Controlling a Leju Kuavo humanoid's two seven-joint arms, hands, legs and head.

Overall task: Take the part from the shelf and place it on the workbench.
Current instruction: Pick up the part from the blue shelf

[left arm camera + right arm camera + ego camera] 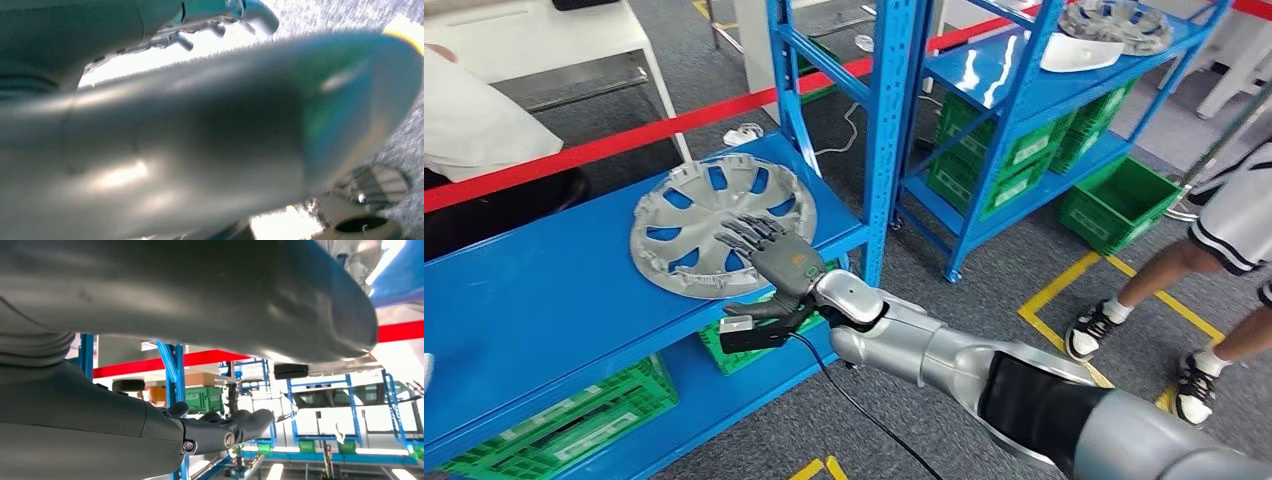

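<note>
Now, head view: the part (pixel 714 225), a grey wheel cover, lies flat on the blue shelf (pixel 544 290), toward its right end and close to the near edge. The right hand (pixel 776 262) hovers above the cover's near-right rim, fingers spread flat over the face, thumb above the shelf near its front edge; the rim is not pinched. Judgement: thin moulded plastic, light, fairly stiff but apt to flex, smooth and probably slippery on the face. The rim, or a spoke beside an opening, should give the best hold; a one-sided grip will let the disc droop. A second cover (pixel 1114 25) sits on the far right rack. A person's legs (pixel 1194 280) stand at right. No counter seen.

Left wrist view: blurred; a large grey rounded body covers most of the frame. The left hand's state cannot be told.

Right wrist view: the thumb and dark fingers (pixel 235 427) stand apart with open space between; what lies above is hidden.
</note>
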